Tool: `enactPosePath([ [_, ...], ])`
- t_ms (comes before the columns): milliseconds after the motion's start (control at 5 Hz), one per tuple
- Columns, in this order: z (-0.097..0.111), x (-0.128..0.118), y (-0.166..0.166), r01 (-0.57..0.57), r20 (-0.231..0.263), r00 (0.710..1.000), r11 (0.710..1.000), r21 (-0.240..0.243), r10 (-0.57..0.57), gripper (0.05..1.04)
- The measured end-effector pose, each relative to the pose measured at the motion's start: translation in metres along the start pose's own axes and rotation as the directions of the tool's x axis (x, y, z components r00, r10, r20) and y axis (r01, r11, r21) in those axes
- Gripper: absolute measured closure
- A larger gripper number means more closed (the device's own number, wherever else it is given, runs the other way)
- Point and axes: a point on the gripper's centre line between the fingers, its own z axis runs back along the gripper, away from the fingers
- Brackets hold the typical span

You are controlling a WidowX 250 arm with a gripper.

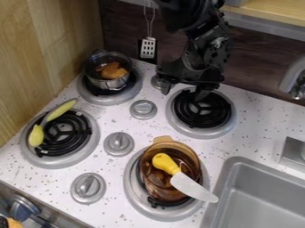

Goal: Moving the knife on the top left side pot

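Your gripper (183,91) hangs near 1 o'clock, two fingers spread wide apart, nothing between them. One knife (186,180) lies in one amber pot (146,178) between 5 and 6 o'clock: yellow handle inside, blade across rim, tip toward 4 o'clock. You have two pots, four burners, four knobs. Metal pot (114,83) at 10 o'clock holds orange food (111,70). One yellow-green spoon (60,109) rests on burner (89,142) at 9 o'clock.
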Motion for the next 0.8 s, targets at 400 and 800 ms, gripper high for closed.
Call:
enactPosePath([
  [400,-0.006,-0.018,0.009,-0.030,-0.098,0.995,0.997,0.071,0.037,0.085],
  [800,0.034,-0.021,0.016,-0.183,0.040,0.983,0.982,0.045,0.182,0.085],
])
